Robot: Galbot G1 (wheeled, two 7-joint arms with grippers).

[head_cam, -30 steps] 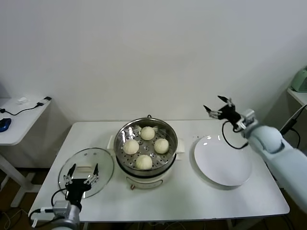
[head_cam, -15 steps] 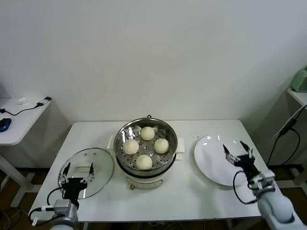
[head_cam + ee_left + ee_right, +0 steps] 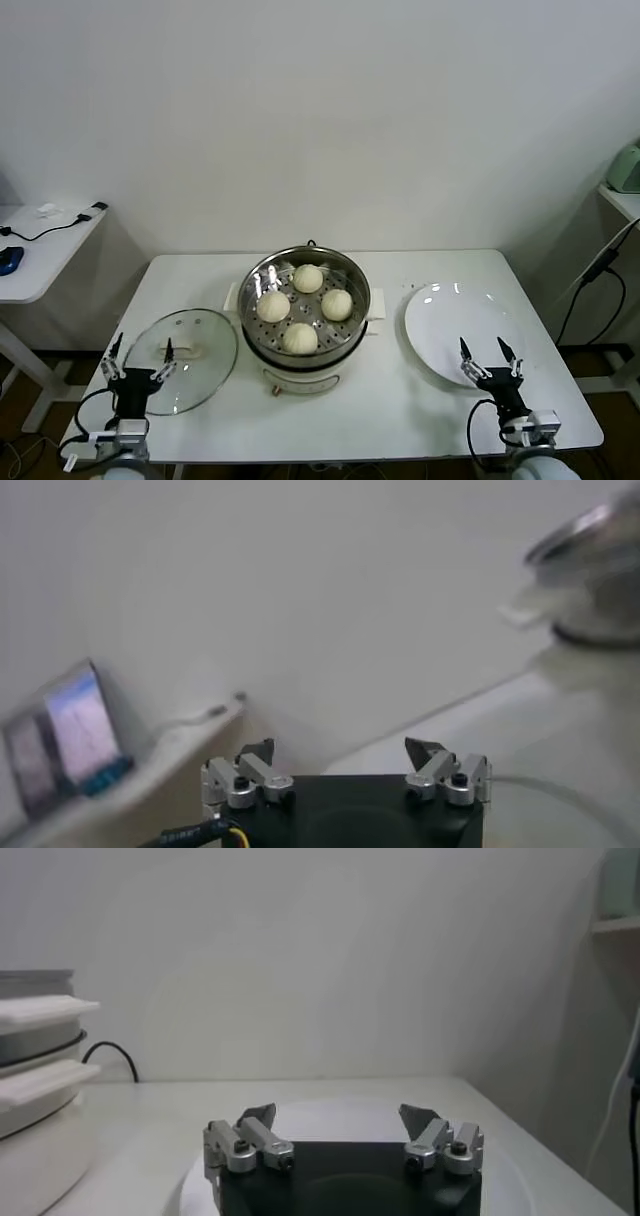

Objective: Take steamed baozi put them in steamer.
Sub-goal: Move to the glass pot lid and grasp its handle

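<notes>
Several cream-white baozi (image 3: 302,304) lie on the perforated tray inside the shiny steel steamer (image 3: 258,280), which stands on its cream base at the table's middle. My left gripper (image 3: 139,359) is open and empty, low at the front left by the glass lid (image 3: 205,348). My right gripper (image 3: 487,353) is open and empty, low at the front right over the near edge of the white plate (image 3: 450,318). In the right wrist view the open gripper (image 3: 338,1116) faces the plate (image 3: 340,1116), with the steamer (image 3: 40,1048) beside it. The left wrist view shows its open gripper (image 3: 341,749) and the steamer (image 3: 590,570) far off.
The white plate is bare. A side table (image 3: 40,245) with a cable and a blue mouse stands at the left. A shelf with a green object (image 3: 627,165) is at the far right. The white table's front edge (image 3: 330,440) is near both grippers.
My right arm has dropped from high at the back right down to the front right edge of the table. My left gripper has shifted to the left.
</notes>
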